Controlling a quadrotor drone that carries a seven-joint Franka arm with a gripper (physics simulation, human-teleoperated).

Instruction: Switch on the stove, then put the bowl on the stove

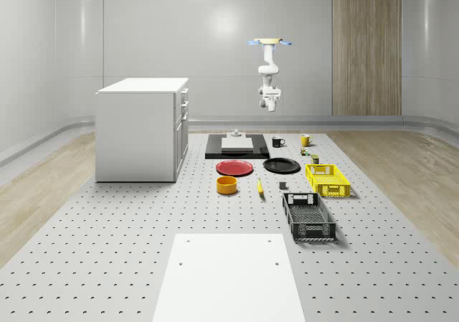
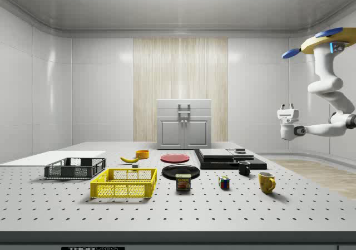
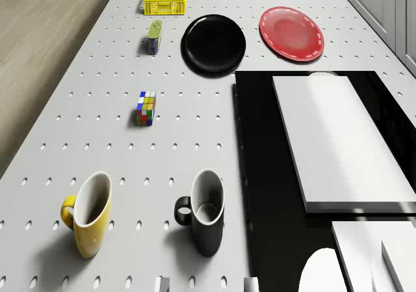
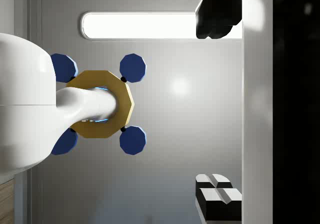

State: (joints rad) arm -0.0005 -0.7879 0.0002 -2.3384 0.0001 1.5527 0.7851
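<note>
Drone: hovers high beyond the stove [image 1: 237, 147].
End effector [image 2: 286, 116]: empty; fingers apart in wrist view.
Risk: descending, it may clip the black mug [image 3: 203, 212].

You get one readable label: "SPAM" on the small can [image 2: 183, 182] on the surface, by the yellow basket [image 2: 124, 183]. Strip lettering at side view's bottom edge unreadable.

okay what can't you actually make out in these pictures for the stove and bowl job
- Stove switch: too small in the whole-scene view, cut off by the drone view's edge.
- Bowl contents: hidden by its own wall in whole-scene and side views.
- Claw opening: too small in the side view, high beyond the stove.
</note>
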